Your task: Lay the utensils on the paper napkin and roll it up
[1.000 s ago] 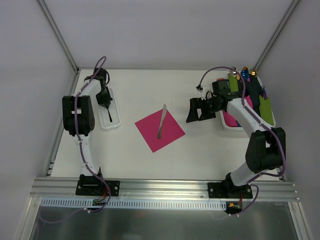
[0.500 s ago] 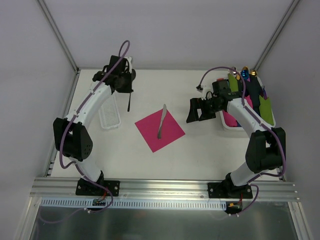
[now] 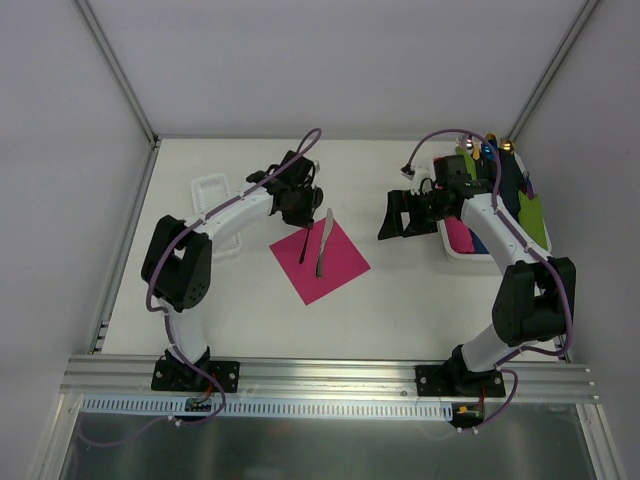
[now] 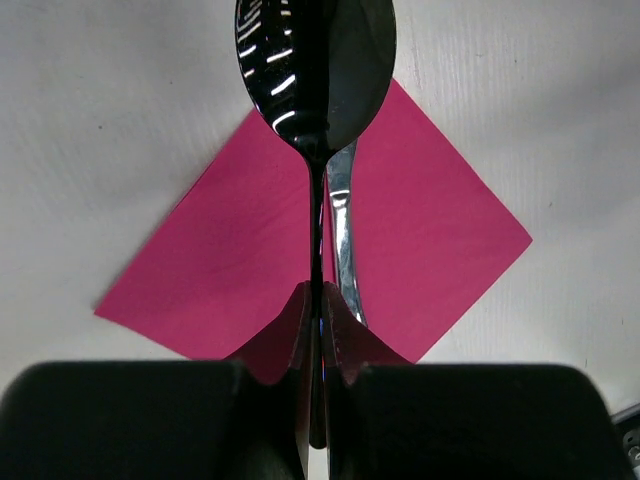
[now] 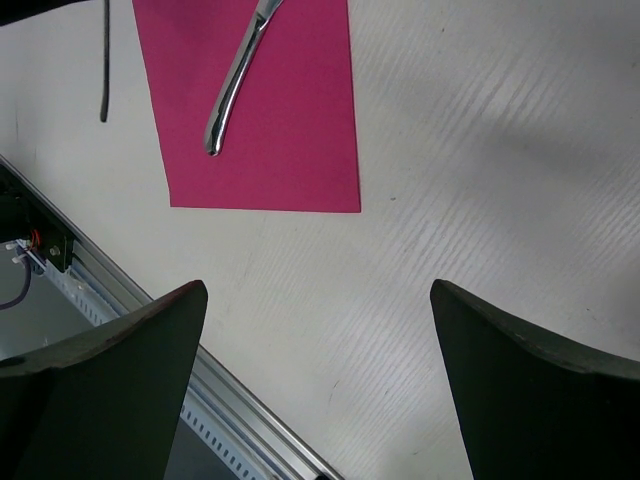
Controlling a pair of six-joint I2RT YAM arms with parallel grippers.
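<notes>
— One spoon [image 4: 315, 70], held in which hand?
— My left hand [image 4: 318, 300], pinched shut on its handle, above the pink napkin [image 3: 340, 268]. A knife [image 3: 322, 245] lies on it. My right hand [image 3: 403, 215] gapes wide, empty.

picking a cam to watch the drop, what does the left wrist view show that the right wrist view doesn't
Only the left wrist view shows the spoon bowl close up, and the left end effector shut on its handle, above the napkin. Only the right wrist view shows the right end effector, open and holding nothing, and the rail at the table edge. Both show the pink napkin with the silver utensil lying on it.
</notes>
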